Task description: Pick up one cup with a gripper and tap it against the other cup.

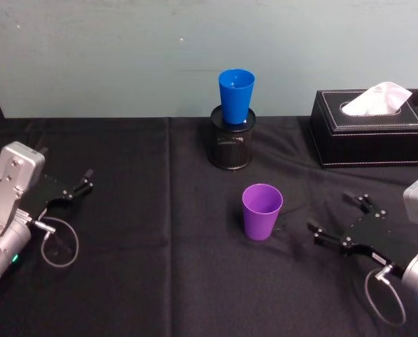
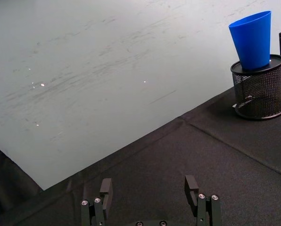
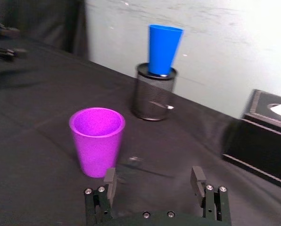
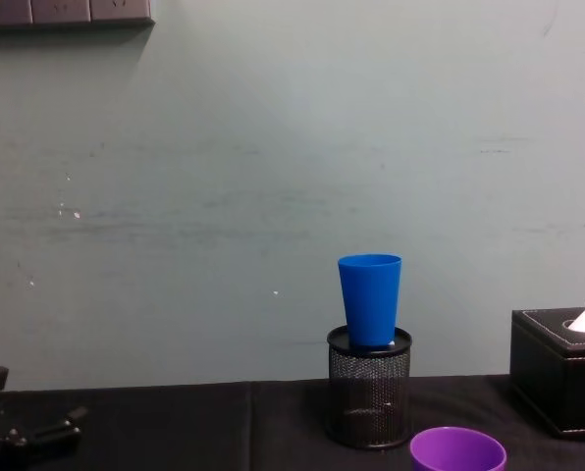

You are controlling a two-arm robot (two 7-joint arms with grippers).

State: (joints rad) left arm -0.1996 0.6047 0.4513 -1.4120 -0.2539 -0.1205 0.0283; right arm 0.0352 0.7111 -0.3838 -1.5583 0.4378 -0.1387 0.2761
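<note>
The purple cup (image 1: pixel 261 210) stands upright on the black tablecloth (image 1: pixel 139 281) near the middle of the table, with nothing touching it. The blue cup (image 1: pixel 236 95) stands farther back, upright, its base resting on the flat, closed top of an upturned wire-mesh pen holder (image 1: pixel 231 149), well apart from the purple one. The right gripper (image 1: pixel 329 214) is low and near the purple cup's right side, fingers spread and empty, aimed toward it but not around it. The left gripper (image 2: pixel 149 190) is parked at the table's left, also spread and empty. By my reading nothing is done yet: the grasp, the lift, the carry and the tap all remain. A tissue box (image 1: pixel 370 137) stands at the back right.
</note>
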